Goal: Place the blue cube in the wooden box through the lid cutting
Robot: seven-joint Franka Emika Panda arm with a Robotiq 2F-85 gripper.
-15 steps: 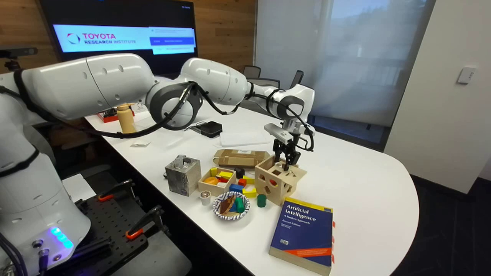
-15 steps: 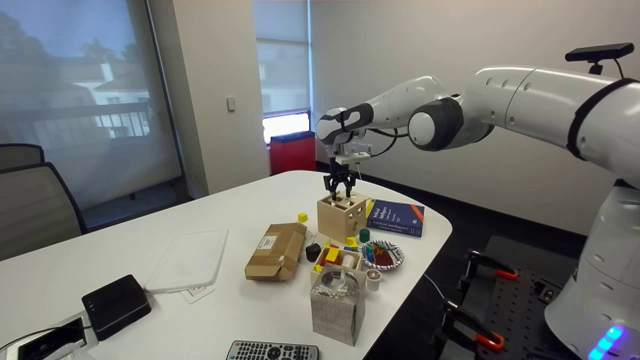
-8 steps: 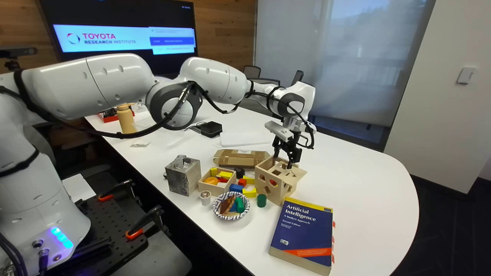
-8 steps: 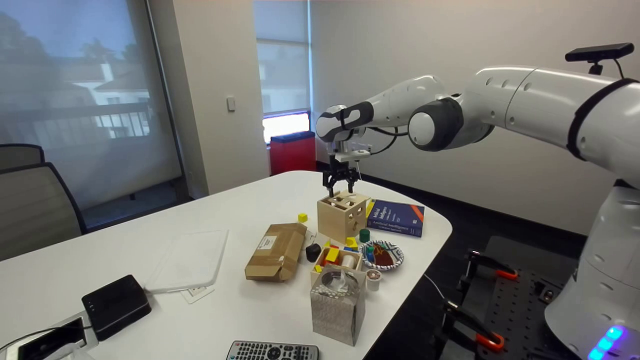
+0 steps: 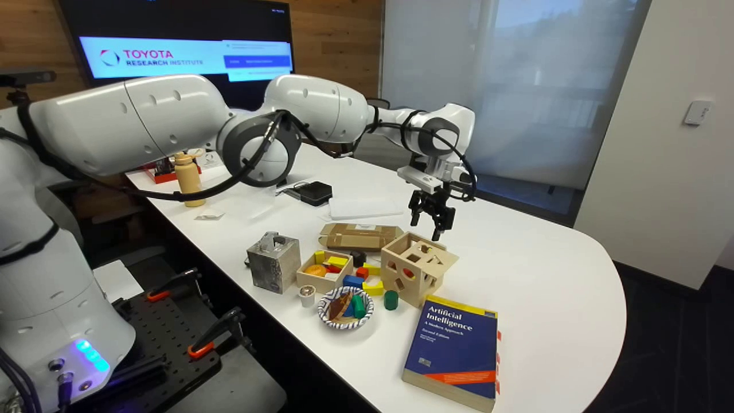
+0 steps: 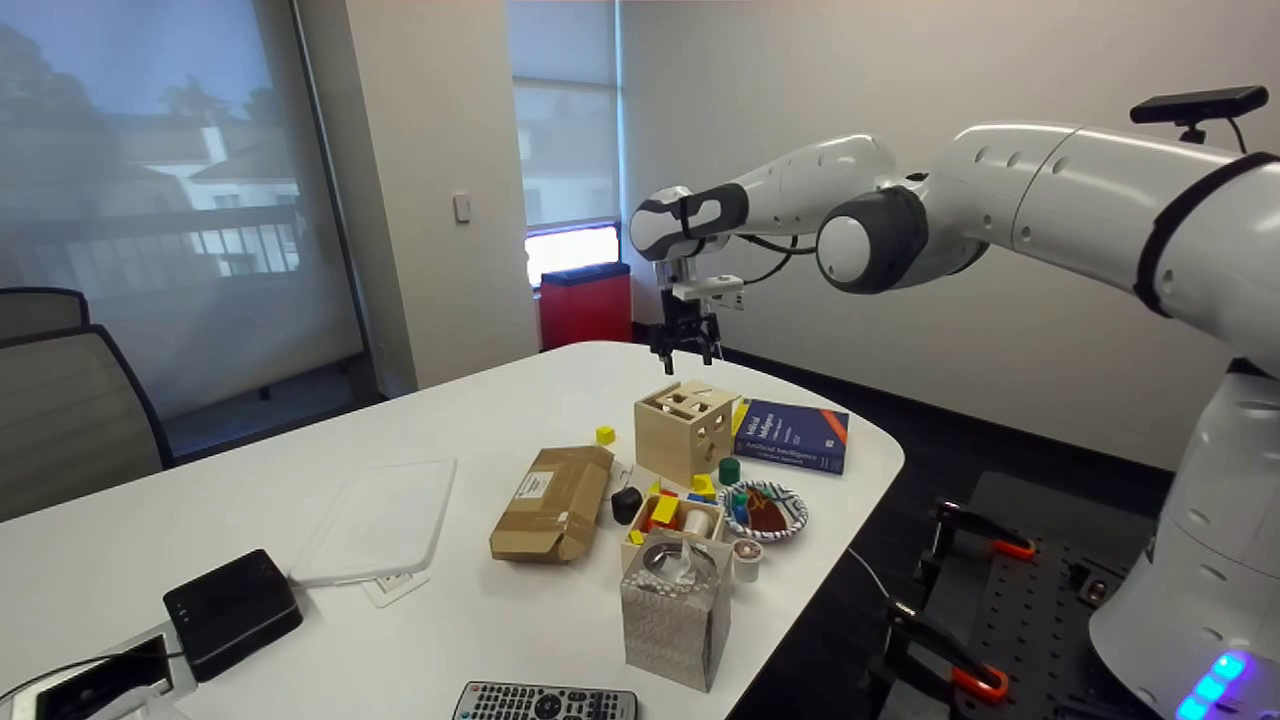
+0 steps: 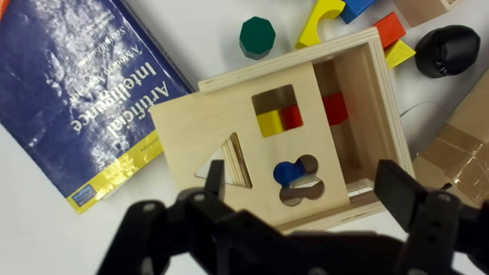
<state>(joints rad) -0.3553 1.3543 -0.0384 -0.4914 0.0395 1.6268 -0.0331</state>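
Observation:
The pale wooden box (image 5: 412,293) stands on the table and also shows in an exterior view (image 6: 660,440). In the wrist view its lid (image 7: 202,126) is slid partly off, leaving a gap at the right. A blue block (image 7: 287,173), seemingly the blue cube, lies inside under the clover-shaped hole; the lid hides part of it, so its full shape cannot be told. Yellow (image 7: 270,123) and red (image 7: 291,117) blocks show under the square hole. My gripper (image 7: 301,175) is open and empty, above the lid in both exterior views (image 5: 425,229) (image 6: 688,362).
A blue book (image 5: 453,350) lies beside the box. A green block (image 5: 391,300), a patterned bowl (image 5: 346,325), a wooden tray (image 5: 309,281) of blocks, loose blocks, a cardboard package (image 5: 361,236) and a silver tissue box (image 5: 274,264) stand nearby.
My gripper was low at the box's lid with its fingers closer together. The fingers have spread, and the arm has risen straight up off the lid. The box has not moved.

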